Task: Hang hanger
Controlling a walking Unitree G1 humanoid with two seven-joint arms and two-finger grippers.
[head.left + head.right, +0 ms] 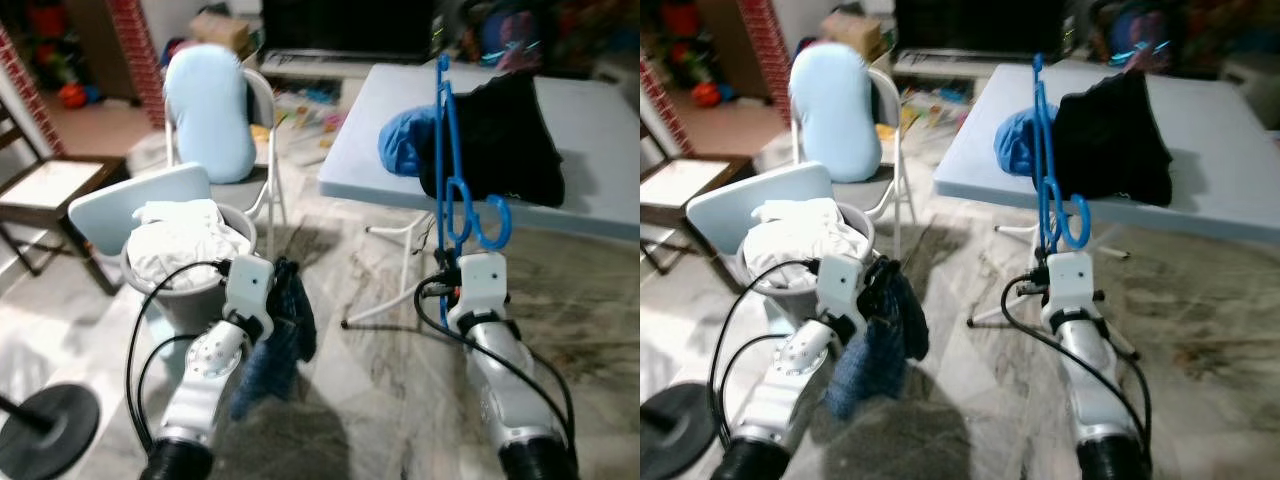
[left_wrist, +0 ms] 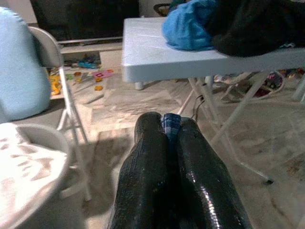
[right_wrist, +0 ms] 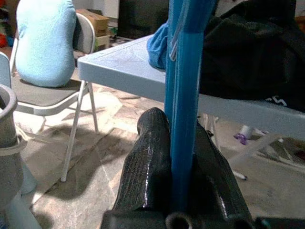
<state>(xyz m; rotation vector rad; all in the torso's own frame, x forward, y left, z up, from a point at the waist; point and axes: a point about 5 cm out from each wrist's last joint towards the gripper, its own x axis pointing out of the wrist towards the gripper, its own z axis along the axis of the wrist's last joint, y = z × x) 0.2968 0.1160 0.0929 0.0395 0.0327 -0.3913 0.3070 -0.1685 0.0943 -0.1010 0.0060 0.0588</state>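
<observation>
Right now the right end effector (image 3: 178, 157) has its two black fingers (image 3: 145, 162) pressed tight on the blue hanger (image 1: 447, 160), pinching it w/ the hook end near the wrist and the rest standing up nearly vertical above the arm. In the eye views the hanger rises in front of the near edge of the light-blue bench (image 1: 590, 110), overlapping the black garment (image 1: 500, 140) and the blue cloth (image 1: 405, 140) piled on it; can't tell if it touches them.

Left end effector (image 2: 169, 136) is closed too, fingers (image 2: 147, 157) squeezed together on a dark blue cloth (image 1: 280, 340); a small checked bit shows between the tips in the left wrist view, and the rest droops down beside the left arm toward the marble floor (image 1: 380, 380).

Just beyond the left arm sits a grey laundry basket (image 1: 190, 295) heaped w/ white laundry (image 1: 185, 245), a pale lid (image 1: 130, 205) propped behind it. Further back is a folding chair (image 1: 262, 150) w/ a light-blue cushion (image 1: 210, 110) against its back. A wooden chair (image 1: 50, 195) stands at the robot's far left, and a black round base (image 1: 45, 425) lies on the floor near the left elbow.
</observation>
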